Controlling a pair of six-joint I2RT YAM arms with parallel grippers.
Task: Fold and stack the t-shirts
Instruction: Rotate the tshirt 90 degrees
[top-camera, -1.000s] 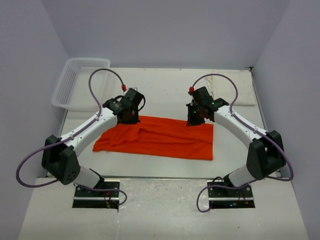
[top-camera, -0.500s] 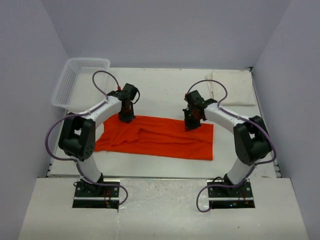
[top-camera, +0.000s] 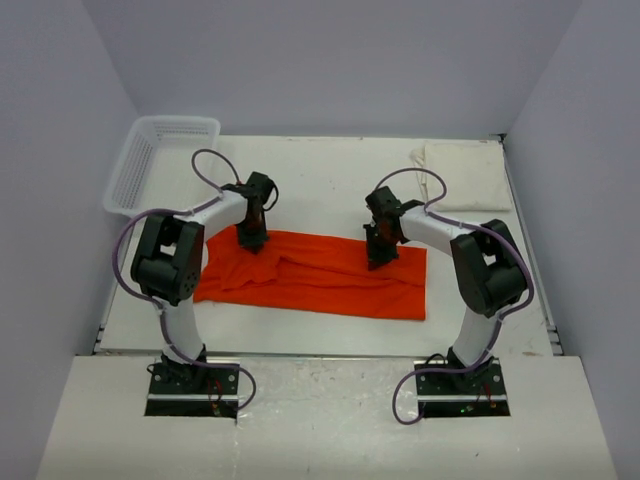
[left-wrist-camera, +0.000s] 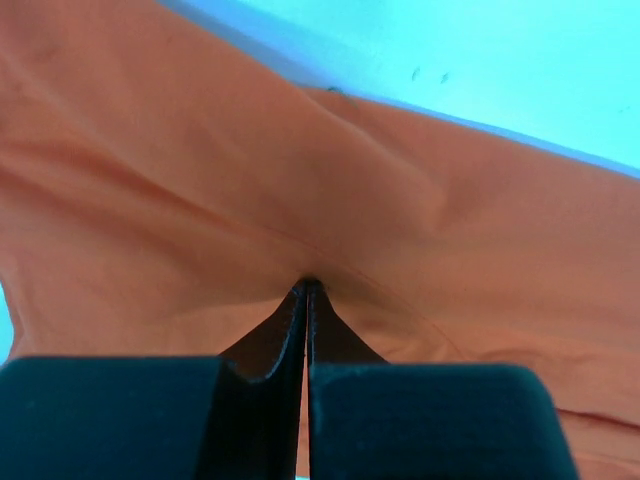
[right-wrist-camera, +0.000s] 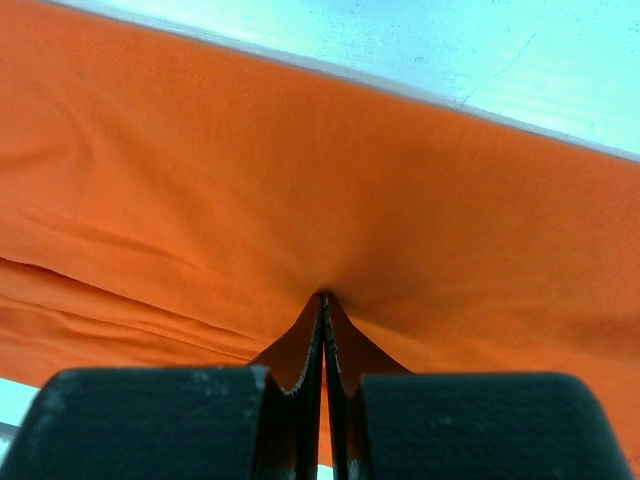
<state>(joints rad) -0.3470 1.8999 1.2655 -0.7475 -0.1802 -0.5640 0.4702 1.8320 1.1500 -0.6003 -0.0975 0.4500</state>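
The orange-red t-shirt lies flat as a long folded band across the middle of the table. My left gripper points down at its far left edge. In the left wrist view its fingertips are shut, with the orange cloth puckered at the tips. My right gripper stands on the shirt's far right part. Its tips are likewise shut, with creases in the cloth running into them. The cream-white t-shirt lies folded at the back right corner.
A white lattice basket stands at the back left corner, tilted against the wall. Grey walls close the table on three sides. Both arms' elbows rise high beside the left and right ends of the shirt.
Both arms have drawn their elbows up and in, so the grippers now point steeply down. The tips have come down onto the shirt's far part, and the shirt lies as before.
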